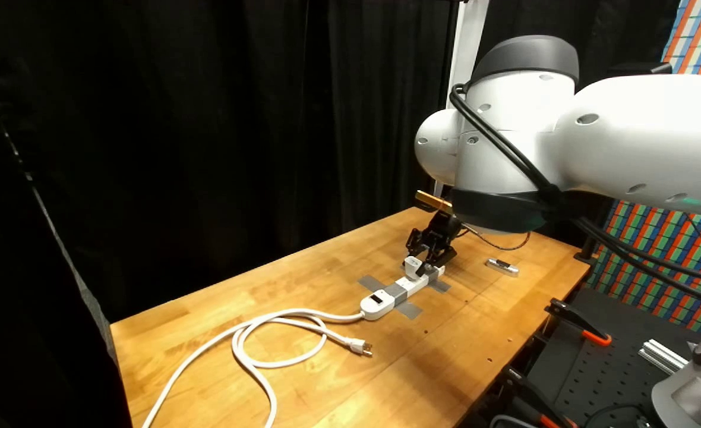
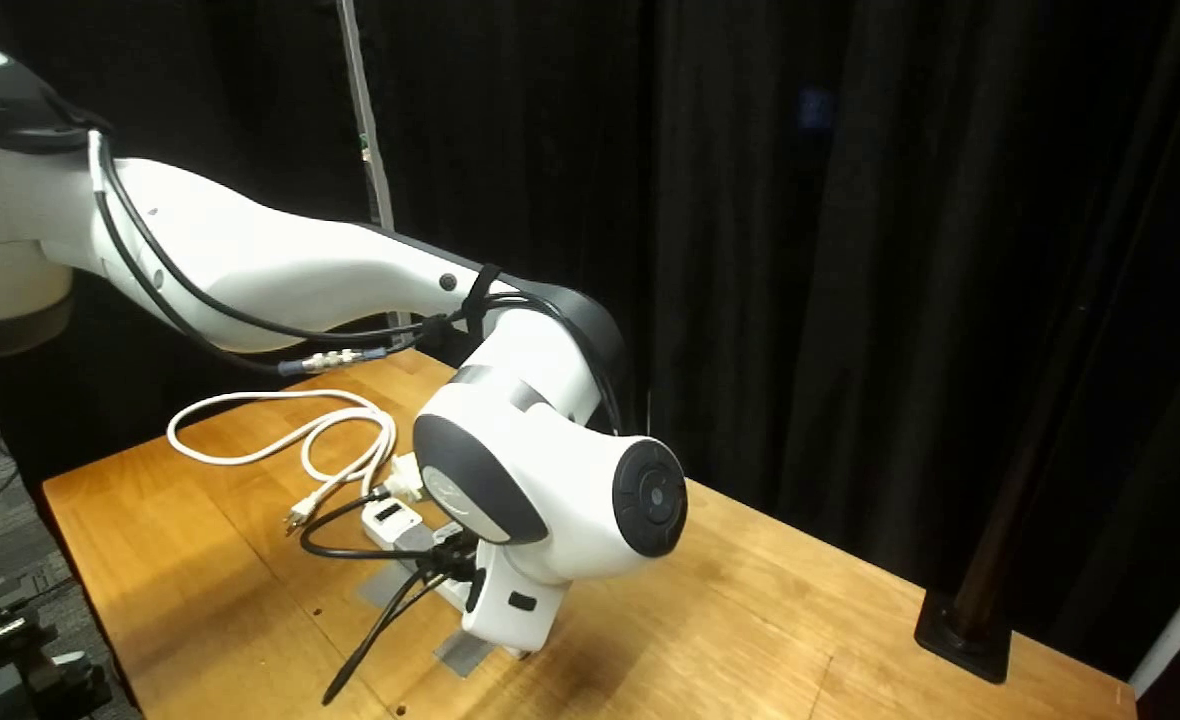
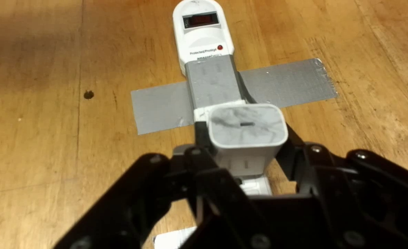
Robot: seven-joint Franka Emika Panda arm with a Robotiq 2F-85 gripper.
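My gripper (image 1: 413, 267) is low over the white power strip (image 1: 378, 305). It also shows in the wrist view (image 3: 247, 143), with one black finger on each side of a white charger (image 3: 247, 129). Both fingers appear pressed against the charger's sides; their tips are partly hidden behind it. The charger has a marbled grey face with one slot, and also shows in an exterior view (image 1: 412, 265). It stands over the strip; whether its prongs sit in a socket is hidden. In an exterior view the arm (image 2: 550, 500) hides the fingers.
Grey tape (image 3: 287, 83) holds the strip to the wooden table (image 1: 237, 297). Its white cord (image 1: 279, 362) lies looped, ending in a plug (image 1: 357, 345). A small silver object (image 1: 502, 267) lies near the gripper. A black post base (image 2: 965, 640) stands at a table edge.
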